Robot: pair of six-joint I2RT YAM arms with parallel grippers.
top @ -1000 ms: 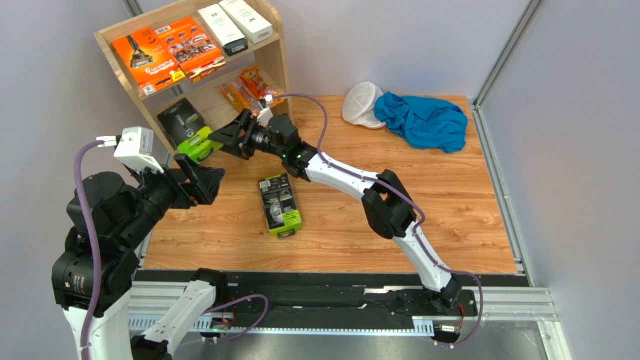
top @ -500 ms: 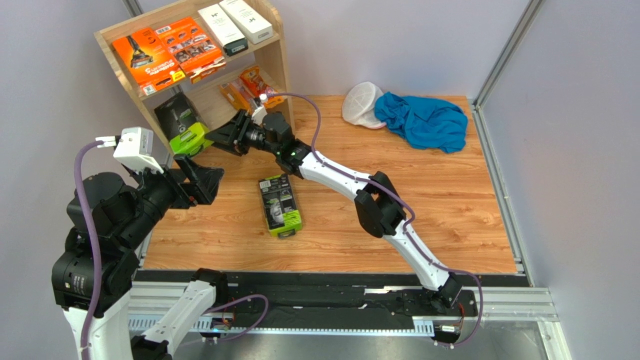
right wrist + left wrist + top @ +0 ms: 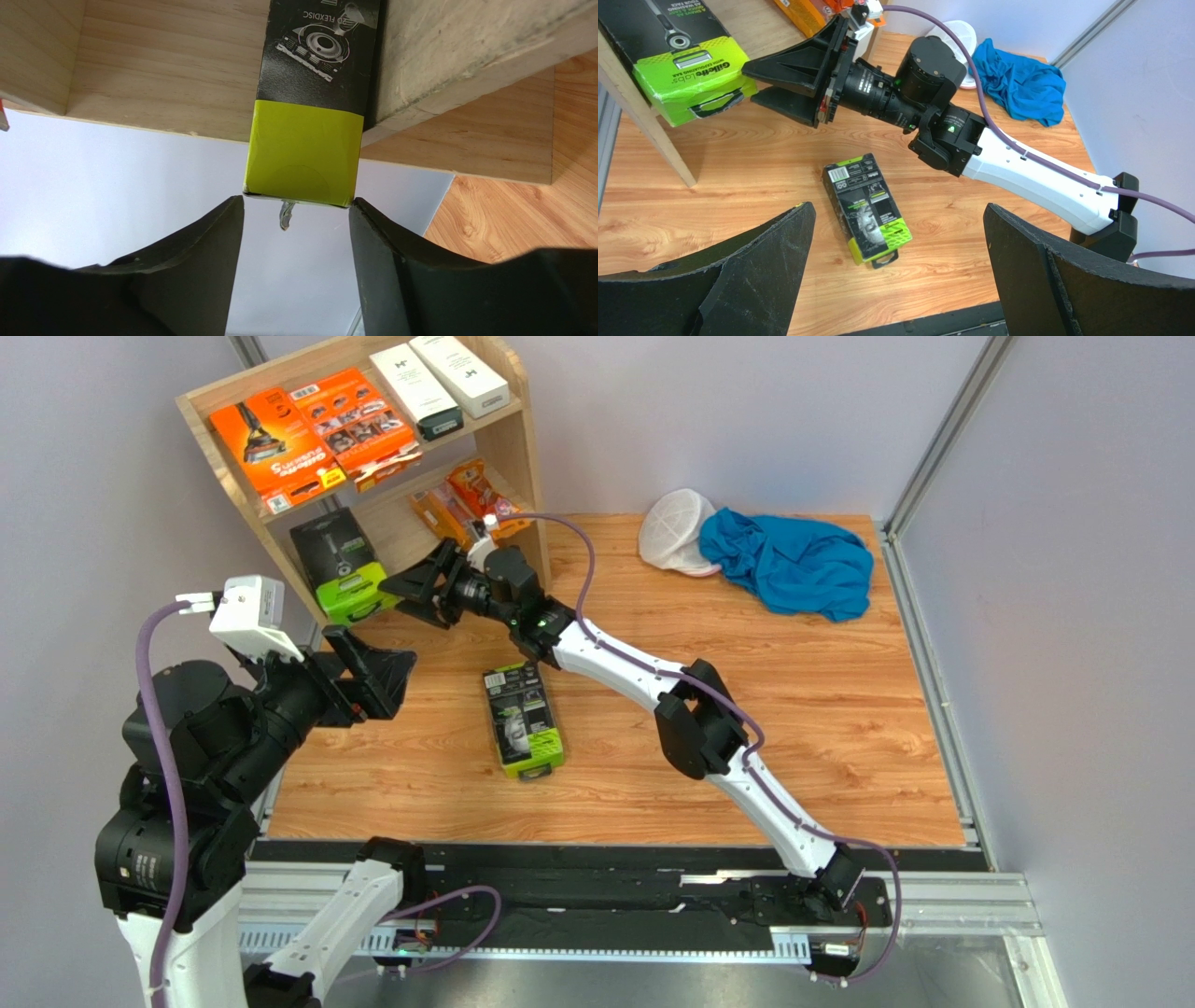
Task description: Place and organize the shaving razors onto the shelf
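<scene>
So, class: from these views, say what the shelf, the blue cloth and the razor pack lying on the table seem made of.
Shelf: light wood, matt, unpainted; grain shows on its panels.
Blue cloth: soft fabric, by its crumpled folds; weave unclear.
Razor pack on the table: probably printed card, perhaps slightly glossy; flat faces, crisp edges, barcode.

The shelf (image 3: 529, 455) at the upper left is pale bare wood, matt, and its board edge looks rough and grainy in the right wrist view. The tabletop (image 3: 842, 700) is smooth wood-grain with a faint sheen, perhaps laminate. The black-and-lime pack (image 3: 523, 718) lying on it is printed card, lightly glossy. At the upper right, the blue cloth (image 3: 786, 560) is soft crumpled fabric, beside a white mesh cap (image 3: 676, 529). The left hand (image 3: 898, 206) has fingers (image 3: 759, 280) of matt black plastic.
</scene>
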